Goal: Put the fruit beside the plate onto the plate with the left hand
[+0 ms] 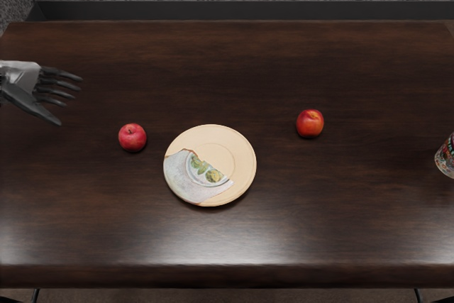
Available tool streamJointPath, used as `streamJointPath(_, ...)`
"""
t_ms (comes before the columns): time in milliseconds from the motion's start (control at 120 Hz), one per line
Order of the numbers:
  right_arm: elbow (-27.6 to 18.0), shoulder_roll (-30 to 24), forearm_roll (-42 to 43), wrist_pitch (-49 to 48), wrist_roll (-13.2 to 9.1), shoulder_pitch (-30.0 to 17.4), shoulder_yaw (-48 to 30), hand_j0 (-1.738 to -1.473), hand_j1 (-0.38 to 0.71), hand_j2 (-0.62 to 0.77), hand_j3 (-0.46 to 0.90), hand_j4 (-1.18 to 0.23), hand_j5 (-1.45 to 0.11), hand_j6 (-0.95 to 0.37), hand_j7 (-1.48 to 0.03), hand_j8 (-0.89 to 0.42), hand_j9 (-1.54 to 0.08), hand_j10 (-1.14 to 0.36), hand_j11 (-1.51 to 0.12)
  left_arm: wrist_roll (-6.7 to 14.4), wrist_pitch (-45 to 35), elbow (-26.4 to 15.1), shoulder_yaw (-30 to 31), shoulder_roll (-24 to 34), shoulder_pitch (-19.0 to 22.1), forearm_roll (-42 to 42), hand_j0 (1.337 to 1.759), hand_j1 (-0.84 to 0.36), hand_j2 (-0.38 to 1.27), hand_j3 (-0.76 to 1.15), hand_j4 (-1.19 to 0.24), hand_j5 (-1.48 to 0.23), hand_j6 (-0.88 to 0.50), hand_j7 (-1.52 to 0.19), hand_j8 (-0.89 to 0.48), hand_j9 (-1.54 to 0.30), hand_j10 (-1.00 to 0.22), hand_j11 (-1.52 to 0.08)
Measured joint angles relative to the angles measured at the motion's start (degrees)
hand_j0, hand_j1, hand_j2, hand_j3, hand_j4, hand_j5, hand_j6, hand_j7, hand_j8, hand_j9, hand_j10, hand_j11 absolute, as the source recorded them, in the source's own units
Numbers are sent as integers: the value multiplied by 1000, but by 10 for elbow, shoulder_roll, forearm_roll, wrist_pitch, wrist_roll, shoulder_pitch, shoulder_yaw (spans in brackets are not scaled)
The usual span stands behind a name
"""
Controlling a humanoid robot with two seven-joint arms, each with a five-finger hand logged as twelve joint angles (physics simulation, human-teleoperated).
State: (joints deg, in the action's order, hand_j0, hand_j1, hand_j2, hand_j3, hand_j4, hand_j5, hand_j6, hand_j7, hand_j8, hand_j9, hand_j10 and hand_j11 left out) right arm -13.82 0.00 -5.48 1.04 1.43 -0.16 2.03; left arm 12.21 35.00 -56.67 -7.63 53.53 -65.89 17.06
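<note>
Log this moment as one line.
left hand: open, far left | red apple: beside plate, untouched | second fruit: right of plate | right hand: out of view

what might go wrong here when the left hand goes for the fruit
1. Two red fruits flank the plate: the nearer fruit on its left and a farther fruit on its right; picking the wrong one is possible.
2. The left hand, open, is well away from the nearer fruit; being round, it may roll when touched.
</note>
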Motion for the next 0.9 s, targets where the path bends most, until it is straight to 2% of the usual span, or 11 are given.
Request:
streamJointPath(242, 5, 0, 0, 2, 1, -5, 1, -1658, -312, -6, 0, -31, -40, -31, -40, -31, -40, -31, -40, 0, 0, 2, 0, 5, 16, 24, 1658, 52, 51, 0, -251, -324, -251, -324, -251, -323, -250, -323)
streamJointPath(367, 5, 0, 0, 2, 1, -5, 2, -1658, -312, -6, 0, -31, -40, -31, -40, -31, -40, -31, -40, 0, -8, -12, 8, 2, 14, 82, 1658, 51, 51, 0, -252, -325, -252, -325, -252, -325, -251, -324)
streamJointPath(467, 5, 0, 0, 2, 1, -5, 2, -1658, -312, -6, 0, -31, -40, -31, -40, -31, -40, -31, -40, 0, -96, -64, 74, 9, -35, 111, 1658, 49, 52, 0, -254, -328, -254, -327, -254, -327, -254, -327)
streamJointPath(558, 5, 0, 0, 2, 1, -5, 2, -1658, -312, -6, 0, -31, -40, -31, -40, -31, -40, -31, -40, -1, -196, -116, 131, 9, -45, 126, 1658, 32, 55, 0, -269, -346, -269, -346, -269, -346, -268, -345)
streamJointPath(692, 5, 0, 0, 2, 1, -5, 2, -1658, -312, -6, 0, -31, -40, -31, -40, -31, -40, -31, -40, -2, -353, -199, 226, 2, -103, 129, 1658, 18, 58, 0, -281, -362, -282, -362, -282, -362, -281, -362)
streamJointPath(783, 5, 0, 0, 2, 1, -5, 2, -1658, -312, -6, 0, -31, -40, -31, -40, -31, -40, -31, -40, -3, -413, -244, 269, -13, -112, 130, 1658, 9, 60, 0, -289, -372, -290, -372, -290, -372, -289, -371)
streamJointPath(900, 5, 0, 0, 2, 1, -5, 2, -1658, -312, -6, 0, -31, -40, -31, -40, -31, -40, -31, -40, -3, -492, -285, 325, -53, -146, 127, 1658, -3, 63, 0, -299, -385, -300, -385, -300, -385, -299, -385)
